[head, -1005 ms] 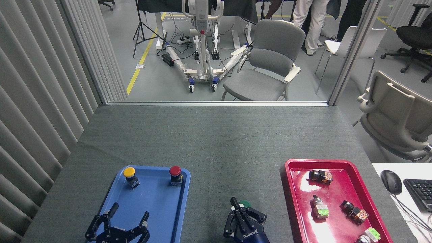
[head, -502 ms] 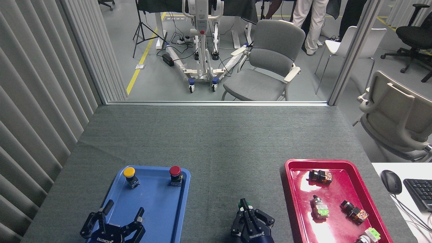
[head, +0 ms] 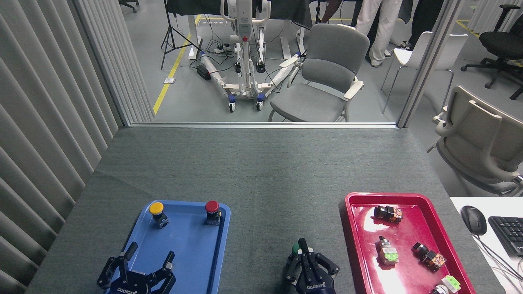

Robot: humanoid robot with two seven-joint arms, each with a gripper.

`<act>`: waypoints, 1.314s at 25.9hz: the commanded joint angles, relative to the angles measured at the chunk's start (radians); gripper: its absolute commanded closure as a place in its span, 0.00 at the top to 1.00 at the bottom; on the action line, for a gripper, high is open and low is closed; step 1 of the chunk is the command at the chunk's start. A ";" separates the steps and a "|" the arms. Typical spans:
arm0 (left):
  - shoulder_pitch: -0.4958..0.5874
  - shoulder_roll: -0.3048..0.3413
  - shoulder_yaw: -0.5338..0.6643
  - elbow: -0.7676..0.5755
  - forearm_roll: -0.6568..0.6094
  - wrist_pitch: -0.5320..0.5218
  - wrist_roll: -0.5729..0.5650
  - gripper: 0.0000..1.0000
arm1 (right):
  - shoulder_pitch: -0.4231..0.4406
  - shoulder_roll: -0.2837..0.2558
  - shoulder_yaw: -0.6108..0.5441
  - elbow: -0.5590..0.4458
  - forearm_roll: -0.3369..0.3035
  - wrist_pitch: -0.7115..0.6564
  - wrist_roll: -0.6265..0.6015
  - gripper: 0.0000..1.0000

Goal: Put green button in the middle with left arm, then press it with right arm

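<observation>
The green button (head: 296, 248), small, light and rigid, wants a straight press on its domed cap from the clenched right gripper (head: 303, 247); the left gripper (head: 149, 255) hangs released.

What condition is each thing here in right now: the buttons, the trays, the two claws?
green button: on bare felt between trays, mostly hidden by right gripper.
yellow button: upright in blue tray.
red button: upright, same tray.
red tray: holds several switch parts.
left gripper: open, empty.
right gripper: shut, at green button.
</observation>
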 commanded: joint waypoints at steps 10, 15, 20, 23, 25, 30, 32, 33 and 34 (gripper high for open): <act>0.000 0.000 0.018 0.000 0.002 0.000 0.001 1.00 | 0.061 -0.025 -0.142 -0.171 -0.008 0.049 -0.084 0.99; 0.003 -0.003 0.060 0.002 0.003 0.000 0.000 1.00 | 0.174 -0.066 -0.254 -0.243 -0.012 0.037 -0.035 0.99; 0.003 -0.008 0.100 0.008 0.055 0.015 0.000 1.00 | 0.246 -0.105 -0.263 -0.274 -0.012 0.038 0.088 0.99; 0.005 -0.014 0.144 0.026 0.109 0.026 0.000 1.00 | 0.257 -0.128 -0.262 -0.275 -0.012 0.034 0.086 0.99; 0.008 -0.017 0.161 0.028 0.135 0.025 -0.002 1.00 | 0.257 -0.129 -0.262 -0.275 -0.014 0.035 0.092 0.99; 0.016 -0.014 0.161 0.020 0.137 0.012 -0.002 1.00 | 0.233 -0.135 -0.255 -0.272 -0.014 0.034 0.092 0.99; 0.019 -0.014 0.163 0.020 0.138 0.015 -0.003 1.00 | 0.225 -0.151 -0.251 -0.266 -0.014 0.034 0.092 0.99; 0.026 -0.014 0.164 0.022 0.137 0.021 -0.002 1.00 | 0.223 -0.154 -0.243 -0.267 -0.014 0.034 0.092 0.99; 0.029 -0.015 0.164 0.026 0.137 0.025 0.000 1.00 | 0.225 -0.151 -0.231 -0.267 -0.014 0.032 0.092 0.99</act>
